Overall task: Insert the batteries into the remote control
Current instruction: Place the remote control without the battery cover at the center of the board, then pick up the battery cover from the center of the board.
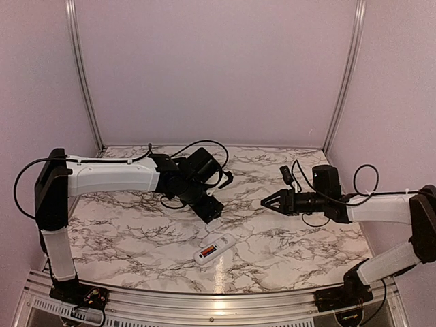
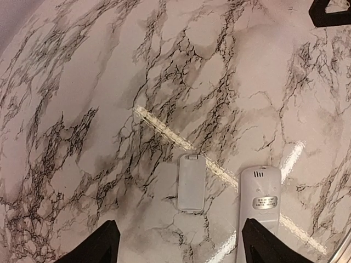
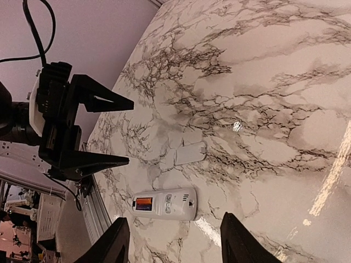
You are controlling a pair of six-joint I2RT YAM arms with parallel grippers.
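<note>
The remote control lies face down on the marble table, its battery bay uncovered. Inside the bay the batteries lie side by side, one orange and one dark. The orange one also shows in the top view, in the remote control. Its loose white cover rests flat just beside the remote control. My left gripper hangs open above the cover and remote, holding nothing. My right gripper is open and empty too, off to the right of the remote.
The left gripper and right gripper face each other over the table's middle, a short gap apart. Pale walls enclose the back and sides. A metal rail runs along the near edge.
</note>
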